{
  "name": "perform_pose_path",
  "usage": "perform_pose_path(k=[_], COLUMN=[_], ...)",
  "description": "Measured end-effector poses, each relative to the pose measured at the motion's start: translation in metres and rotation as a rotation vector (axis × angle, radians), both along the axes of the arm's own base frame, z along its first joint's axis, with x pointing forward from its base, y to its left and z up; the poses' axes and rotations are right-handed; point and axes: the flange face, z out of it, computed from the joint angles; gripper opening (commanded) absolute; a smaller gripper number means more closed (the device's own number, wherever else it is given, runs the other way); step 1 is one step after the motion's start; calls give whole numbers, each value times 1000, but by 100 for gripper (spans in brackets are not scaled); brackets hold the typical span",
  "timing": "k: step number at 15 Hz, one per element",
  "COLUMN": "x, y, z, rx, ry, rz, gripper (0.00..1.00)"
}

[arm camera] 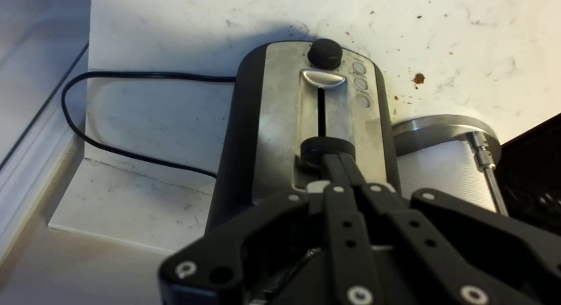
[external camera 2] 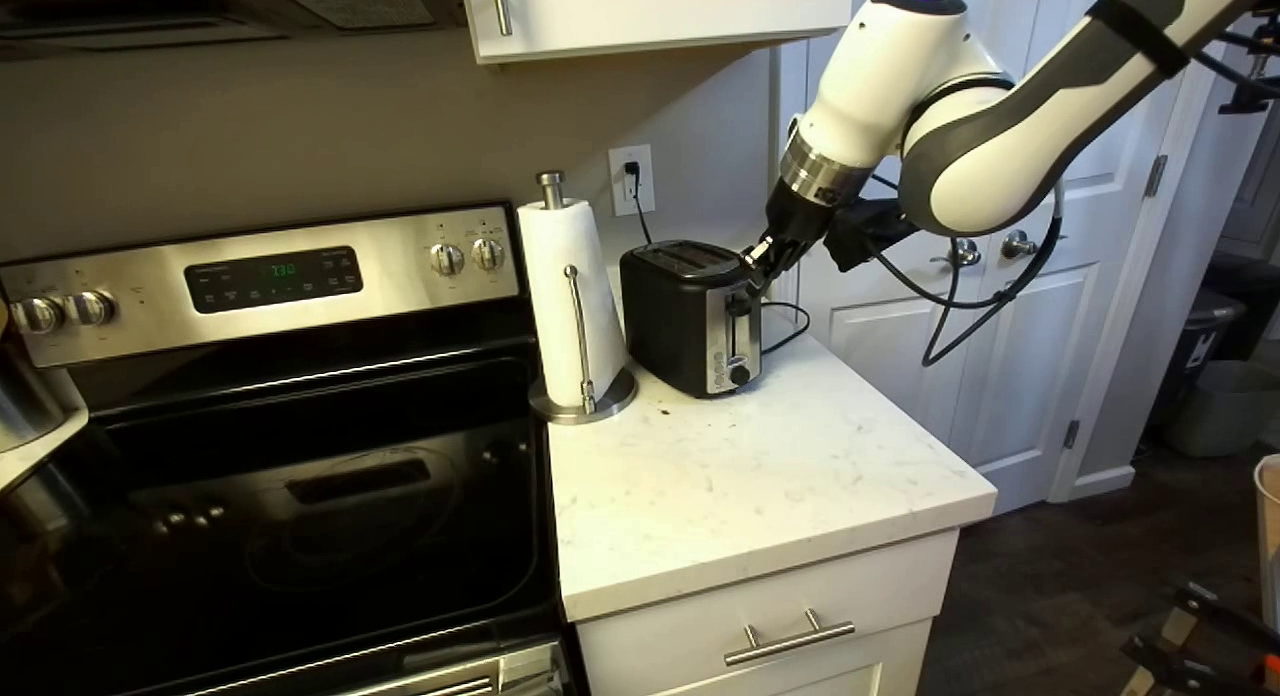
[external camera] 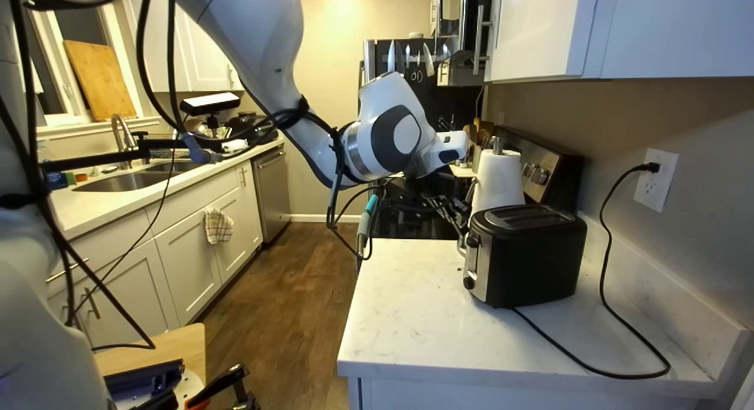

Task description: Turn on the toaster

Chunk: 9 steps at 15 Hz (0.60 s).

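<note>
Currently, the black toaster (external camera 2: 665,321) stands near the back edge of the countertop (external camera 2: 760,496), toward the corner by the stove (external camera 2: 330,566). The gripper (arm camera: 342,164), pressed together, sits just above the toaster's lever (arm camera: 324,146); contact is unclear. The slot (arm camera: 321,110) runs down from there, so the push likely goes straight downward.
</note>
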Motion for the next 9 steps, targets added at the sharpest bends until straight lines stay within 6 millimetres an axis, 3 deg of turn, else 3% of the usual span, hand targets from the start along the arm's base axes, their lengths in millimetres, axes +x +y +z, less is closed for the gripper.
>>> perform_pose_path(k=[9], x=[2], y=[1], z=[-15], rx=[18], ry=[27], rz=[-19], gripper=[0])
